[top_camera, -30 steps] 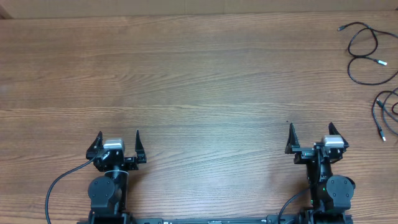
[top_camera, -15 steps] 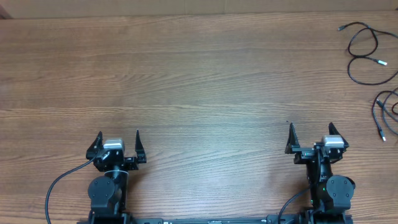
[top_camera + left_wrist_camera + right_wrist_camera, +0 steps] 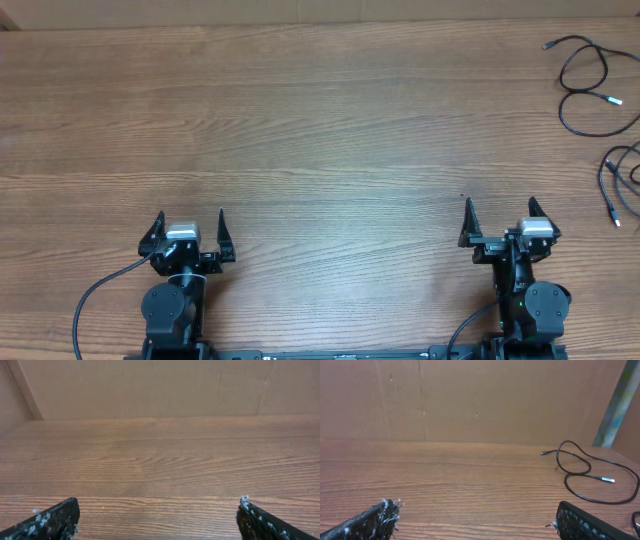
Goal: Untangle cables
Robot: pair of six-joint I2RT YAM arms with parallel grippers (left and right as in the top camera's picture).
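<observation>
Thin black cables lie at the table's far right. One cable makes loose loops with a silver-tipped plug near the back right corner; it also shows in the right wrist view as a looped cable. A second cable curls at the right edge, partly cut off by the frame. My left gripper stands open near the front left, with nothing between its fingers. Open as well, my right gripper sits near the front right, empty and well short of the cables.
The wooden table spreads ahead of both arms. A brown cardboard wall rises along the back edge. Thick black robot cables trail from the arm bases at the front.
</observation>
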